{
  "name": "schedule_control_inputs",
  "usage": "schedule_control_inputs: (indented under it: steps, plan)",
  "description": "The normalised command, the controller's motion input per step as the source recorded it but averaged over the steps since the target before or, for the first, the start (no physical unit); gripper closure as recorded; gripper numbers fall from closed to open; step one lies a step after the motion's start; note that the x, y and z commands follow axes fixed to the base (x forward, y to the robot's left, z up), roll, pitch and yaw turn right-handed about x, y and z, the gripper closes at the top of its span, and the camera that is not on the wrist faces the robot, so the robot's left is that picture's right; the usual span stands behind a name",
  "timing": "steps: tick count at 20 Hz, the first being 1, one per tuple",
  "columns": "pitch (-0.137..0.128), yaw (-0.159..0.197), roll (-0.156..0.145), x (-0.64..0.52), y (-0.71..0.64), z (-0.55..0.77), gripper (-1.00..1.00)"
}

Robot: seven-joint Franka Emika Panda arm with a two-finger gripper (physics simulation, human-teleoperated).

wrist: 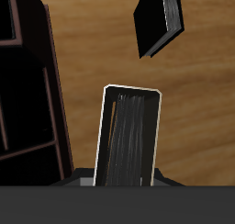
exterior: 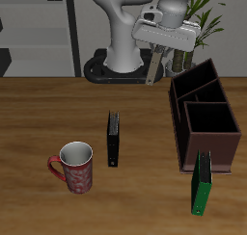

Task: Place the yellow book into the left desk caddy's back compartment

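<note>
1. The gripper [exterior: 155, 67] hangs from the arm in the upper right of the exterior frame, raised above the table [exterior: 39, 114] and just to the picture-left of the left desk caddy [exterior: 205, 120].
2. Its fingers are closed on the yellow book [wrist: 128, 139]; in the wrist view the book's striped page edges, between two pale-edged covers, run straight out from the gripper body, so the jaws are only as far apart as the thin book.
3. In the exterior view the held book shows as a thin vertical sliver below the gripper, clear of the tabletop and beside the caddy's rear corner.
4. The back compartment [exterior: 196, 82], with its tall slanted walls, lies at the caddy's upper end in the exterior frame; the book is outside it.
5. A black book [exterior: 114, 140] lies on the table near the frame's centre.
6. A red mug [exterior: 74, 167] stands at lower left.
7. A green book [exterior: 202, 183] stands upright just in front of the caddy, at lower right.
</note>
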Motion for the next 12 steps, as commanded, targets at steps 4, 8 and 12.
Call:
schedule_control_inputs:
  steps: [4, 8, 12]
  plan:
    - [-0.003, 0.041, 0.053, 0.03, 0.46, 0.02, 1.00]
    - [-0.030, 0.022, 0.030, 0.04, 0.29, 0.14, 1.00]
    - [-0.008, 0.013, 0.042, 0.17, 0.15, 0.16, 1.00]
